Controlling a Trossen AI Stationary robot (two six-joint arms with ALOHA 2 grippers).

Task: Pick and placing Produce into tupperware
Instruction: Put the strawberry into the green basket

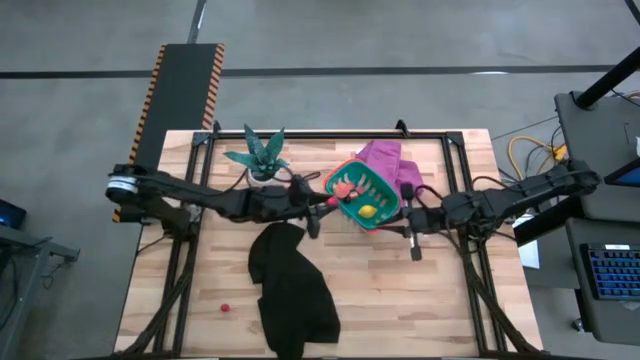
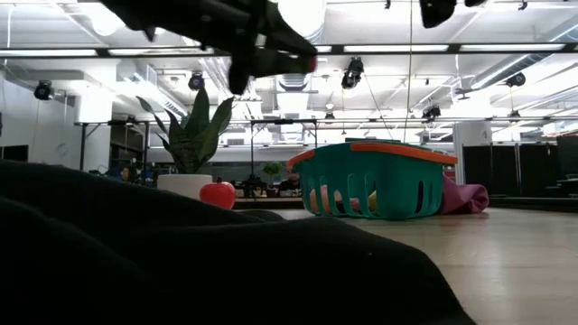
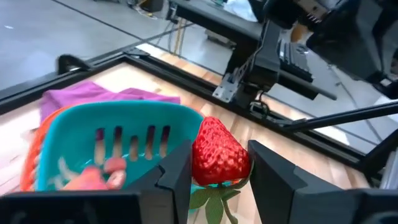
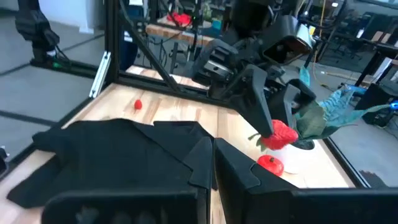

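My left gripper (image 1: 326,201) is shut on a red toy strawberry (image 3: 219,155), high above the table beside the teal container's (image 1: 382,180) left rim. The container stands on its base and holds pink and red pieces (image 1: 345,188) and a yellow one (image 1: 368,210). A small red piece (image 1: 226,308) lies at the near left of the table. Another red piece (image 4: 270,163) lies below the strawberry. My right gripper (image 1: 413,240) is shut and holds nothing, hovering right of the container. My left gripper pinches the strawberry by its red body (image 3: 202,163) between the two fingers (image 3: 177,174). The fingers come from the table's left, slanting down. The strawberry is lifted clear, with its green leaves (image 3: 211,199) toward the wrist and its pointed end away.
A black cloth (image 1: 290,285) covers the near middle of the table. A potted green plant (image 1: 262,155) stands at the far left of the container. A purple cloth (image 1: 385,160) lies behind the container. Bare wood shows at the near right.
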